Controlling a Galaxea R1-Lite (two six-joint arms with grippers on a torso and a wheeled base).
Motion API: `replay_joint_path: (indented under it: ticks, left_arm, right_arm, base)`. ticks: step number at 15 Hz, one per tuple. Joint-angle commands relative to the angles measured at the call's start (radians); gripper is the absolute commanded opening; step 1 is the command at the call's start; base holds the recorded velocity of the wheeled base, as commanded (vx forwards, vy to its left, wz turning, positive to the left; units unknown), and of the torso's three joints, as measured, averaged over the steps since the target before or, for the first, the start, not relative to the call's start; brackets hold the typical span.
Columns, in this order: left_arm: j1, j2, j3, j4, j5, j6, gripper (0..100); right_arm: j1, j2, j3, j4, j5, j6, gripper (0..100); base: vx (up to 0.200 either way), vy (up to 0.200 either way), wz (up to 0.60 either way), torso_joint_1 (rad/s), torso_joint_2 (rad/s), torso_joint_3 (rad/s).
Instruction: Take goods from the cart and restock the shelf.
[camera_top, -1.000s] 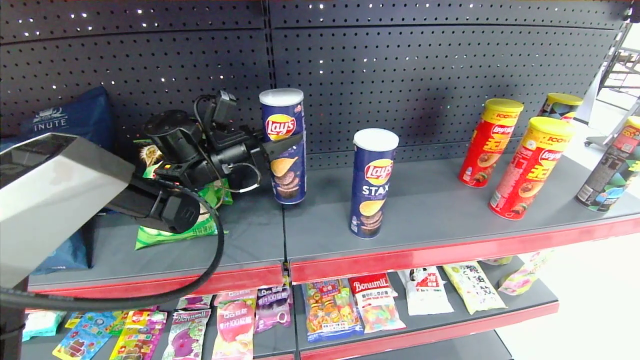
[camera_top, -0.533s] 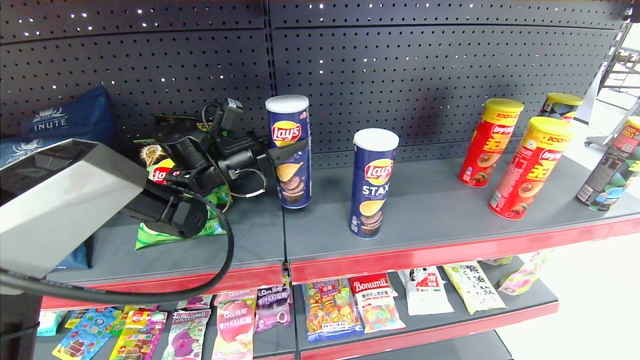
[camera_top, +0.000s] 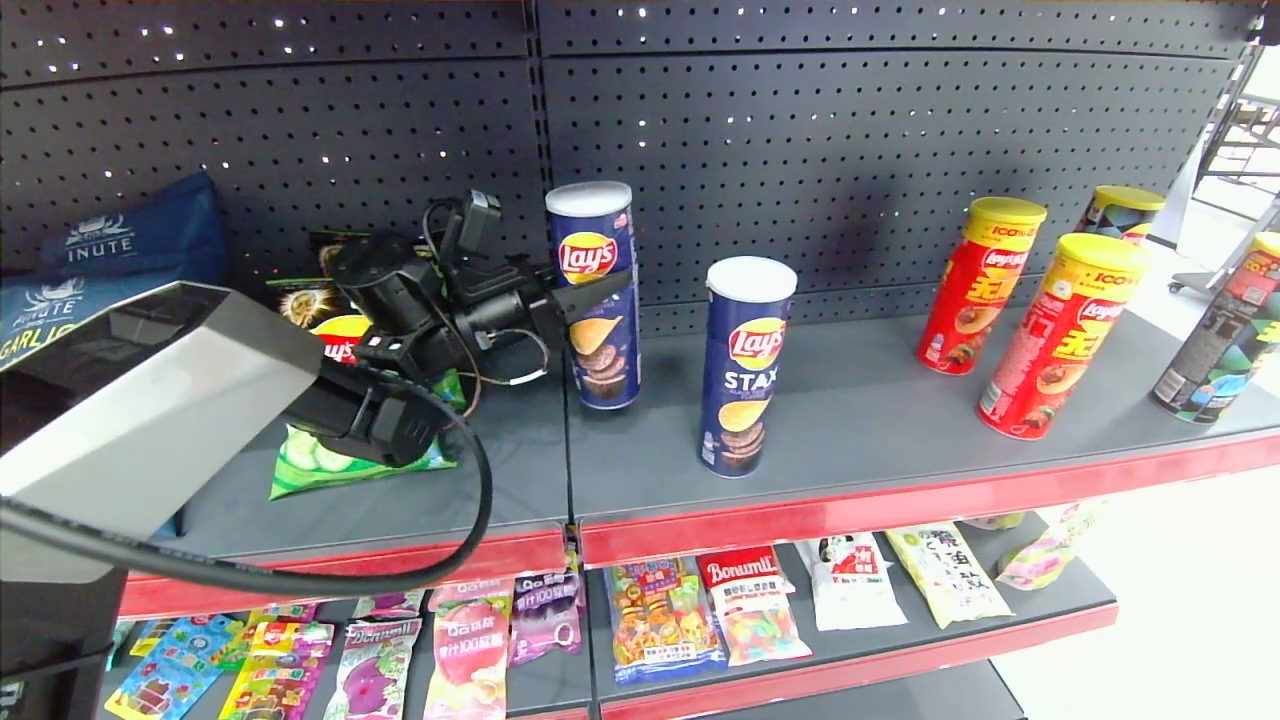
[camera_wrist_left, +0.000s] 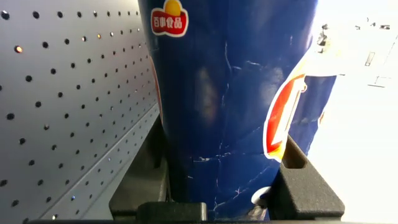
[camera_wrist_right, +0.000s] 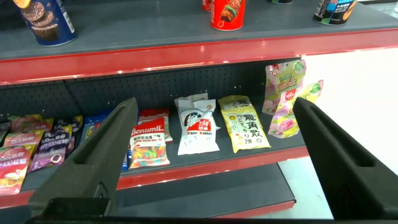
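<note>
Blue chip can (camera_top: 592, 235) is in the left gripper (camera_top: 598, 295), over the left half of the top shelf (camera_top: 880, 420), far side, close to the pegboard back (camera_top: 850, 170). Fingers (camera_top: 585, 290) are clamped on it around mid-height, coming in from the left. The left wrist view confirms it: can (camera_wrist_left: 230, 106) wedged between both fingers (camera_wrist_left: 305, 186).

Long axis is near vertical, lid up. Can't tell whether the base touches the shelf or hangs just above it.

Key relation: a matching blue can (camera_top: 745, 365) stands to the right and nearer the shelf edge, clearly apart from the held one. Likely step is set-down, and the drop spot looks to be left of and behind that can, so it probably needs a straight lower and a release, then a pull-out to the left.

The right gripper (camera_wrist_right: 214, 106) has its fingers spread wide with nothing in them, low down facing the candy bags (camera_wrist_right: 199, 130) on the lower shelf. The left arm is the only one placed for this.

Red cans (camera_top: 980, 285) stand far right, green bag (camera_top: 330, 465) lies left.
</note>
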Motion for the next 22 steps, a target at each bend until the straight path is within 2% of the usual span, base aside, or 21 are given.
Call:
replay_joint_path:
  ticks: [1,4,11,16,22]
  left_arm:
    - [-0.002,0.032,-0.017,-0.005,0.000,0.000,0]
    - [-0.013,0.049,-0.046,-0.005,0.000,-0.042,0]
    - [-0.045,0.121,-0.121,0.001,-0.002,-0.046,0]
    - [-0.045,0.140,-0.148,0.001,-0.066,-0.057,0]
    - [-0.050,0.189,-0.217,0.010,-0.092,-0.052,0]
  right_arm:
    - [0.000,0.000,0.000,0.000,0.000,0.000,100]
    - [0.000,0.000,0.000,0.000,0.000,0.000,100]
    - [0.000,0.000,0.000,0.000,0.000,0.000,100]
    - [0.000,0.000,0.000,0.002,0.000,0.000,100]
    - [0.000,0.000,0.000,0.000,0.000,0.000,100]
  base:
    - [0.000,0.000,0.00,0.000,0.00,0.000]
    - [0.000,0.000,0.00,0.000,0.00,0.000]
    - [0.000,0.000,0.00,0.000,0.00,0.000]
    - [0.000,0.000,0.00,0.000,0.00,0.000]
    - [0.000,0.000,0.00,0.000,0.00,0.000]
